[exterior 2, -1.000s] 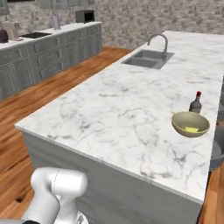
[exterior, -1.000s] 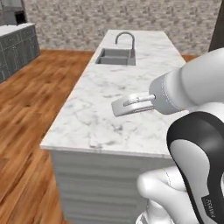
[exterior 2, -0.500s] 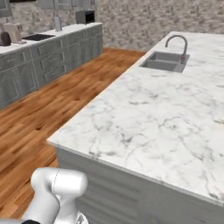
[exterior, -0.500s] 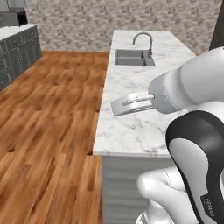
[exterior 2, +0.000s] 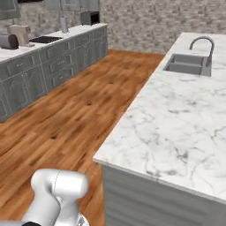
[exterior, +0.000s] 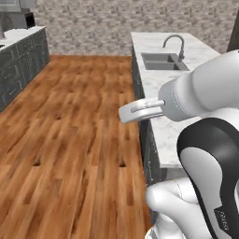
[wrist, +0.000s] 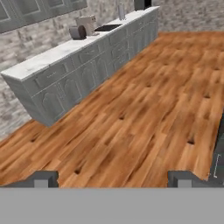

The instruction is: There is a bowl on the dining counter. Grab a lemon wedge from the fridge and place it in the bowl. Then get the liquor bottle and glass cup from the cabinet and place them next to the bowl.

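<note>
The marble dining counter (exterior 2: pixel 176 114) runs along the right of the right base view, and its near end (exterior: pixel 161 93) lies beside my arm in the left base view. My gripper (wrist: pixel 112 179) is open, its two dark fingertips (wrist: pixel 41 178) far apart with nothing between them, looking out over the wooden floor. In the left base view the hand (exterior: pixel 140 110) juts out to the left at the counter's edge, above the floor. The bowl, the lemon wedge, the fridge, the liquor bottle and the glass cup are out of view.
A sink with a curved faucet (exterior 2: pixel 194 62) is set into the far part of the counter. A long run of grey cabinets (wrist: pixel 83 70) lines the left wall, carrying a toaster (wrist: pixel 78 32) and a microwave (exterior 2: pixel 89 17). Wide wooden floor (exterior: pixel 70 140) lies between.
The whole picture has slid right as the base moved sideways to the left: the counter now sits at the right, and the bowl and bottle have left the right base view. The gripper stays open.
</note>
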You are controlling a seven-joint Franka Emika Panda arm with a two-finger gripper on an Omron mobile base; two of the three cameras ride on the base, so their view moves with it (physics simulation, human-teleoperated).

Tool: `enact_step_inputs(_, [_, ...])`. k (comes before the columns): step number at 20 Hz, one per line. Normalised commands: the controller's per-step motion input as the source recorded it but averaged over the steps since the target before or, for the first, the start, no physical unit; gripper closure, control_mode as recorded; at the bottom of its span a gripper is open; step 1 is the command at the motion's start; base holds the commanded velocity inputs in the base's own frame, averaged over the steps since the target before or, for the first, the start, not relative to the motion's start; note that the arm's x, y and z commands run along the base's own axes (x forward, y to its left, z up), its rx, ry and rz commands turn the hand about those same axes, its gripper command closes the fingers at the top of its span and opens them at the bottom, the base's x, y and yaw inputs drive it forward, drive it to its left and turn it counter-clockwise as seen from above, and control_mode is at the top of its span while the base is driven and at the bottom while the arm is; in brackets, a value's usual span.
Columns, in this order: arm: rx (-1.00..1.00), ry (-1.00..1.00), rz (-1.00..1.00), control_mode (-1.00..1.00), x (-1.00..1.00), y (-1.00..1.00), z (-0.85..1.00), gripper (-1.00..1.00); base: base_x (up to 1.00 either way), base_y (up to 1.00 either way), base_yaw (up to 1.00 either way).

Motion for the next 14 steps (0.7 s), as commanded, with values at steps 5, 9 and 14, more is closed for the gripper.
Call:
enact_step_inputs(5, [0.0, 0.0, 0.0, 1.0, 0.0, 0.0, 0.0, -1.0, 0.17, 1.0, -0.1])
enact_step_inputs(9, [0.0, 0.0, 0.0, 1.0, 0.0, 0.0, 0.0, -1.0, 0.24, 1.0, -0.11])
enact_step_inputs(14, [0.0, 0.0, 0.0, 1.0, 0.0, 0.0, 0.0, -1.0, 0.38, 1.0, -0.16])
